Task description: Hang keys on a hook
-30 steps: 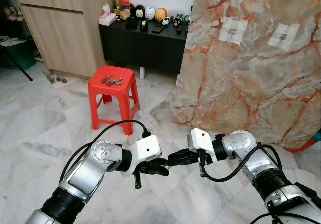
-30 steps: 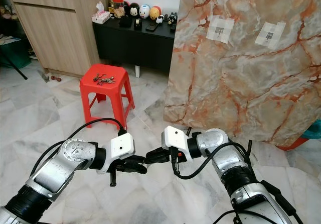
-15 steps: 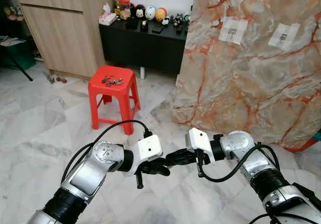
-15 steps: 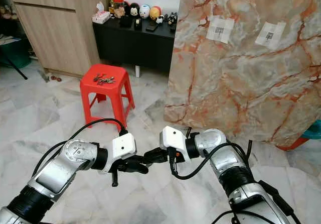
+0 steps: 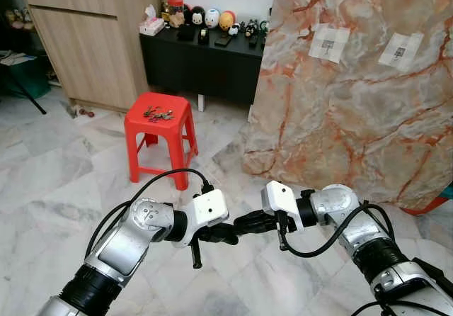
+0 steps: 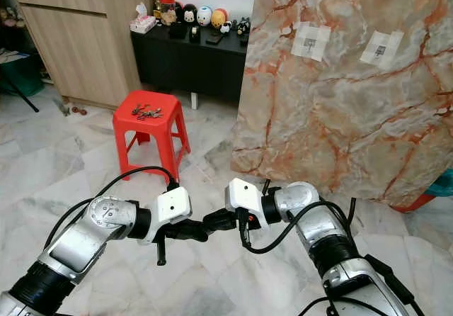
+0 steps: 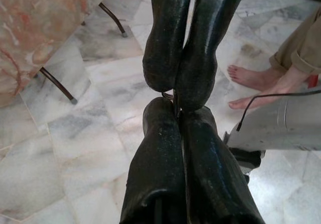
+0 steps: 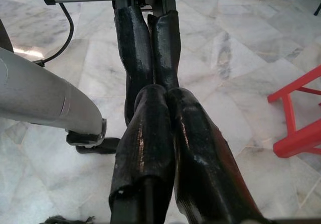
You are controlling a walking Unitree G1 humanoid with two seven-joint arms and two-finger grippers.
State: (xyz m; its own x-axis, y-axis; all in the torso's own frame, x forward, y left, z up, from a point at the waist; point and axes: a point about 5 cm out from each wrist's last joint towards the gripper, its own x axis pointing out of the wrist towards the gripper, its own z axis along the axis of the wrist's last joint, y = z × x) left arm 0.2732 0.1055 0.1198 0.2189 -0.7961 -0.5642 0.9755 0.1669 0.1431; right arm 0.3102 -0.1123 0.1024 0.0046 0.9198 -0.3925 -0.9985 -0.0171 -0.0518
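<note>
Keys point(image 5: 158, 114) lie on top of the red stool point(image 5: 160, 136), well apart from both arms. Left gripper point(image 5: 228, 234) and right gripper point(image 5: 242, 224) meet tip to tip above the marble floor point(image 5: 56, 181), both clenched, holding a small key with a ring between them. Hooks sit on paper patches point(image 5: 329, 43) on the marble slab point(image 5: 354, 110).

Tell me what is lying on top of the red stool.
A bunch of keys lies on the red stool seat, near its middle. How many keys there are is too small to tell.
</note>
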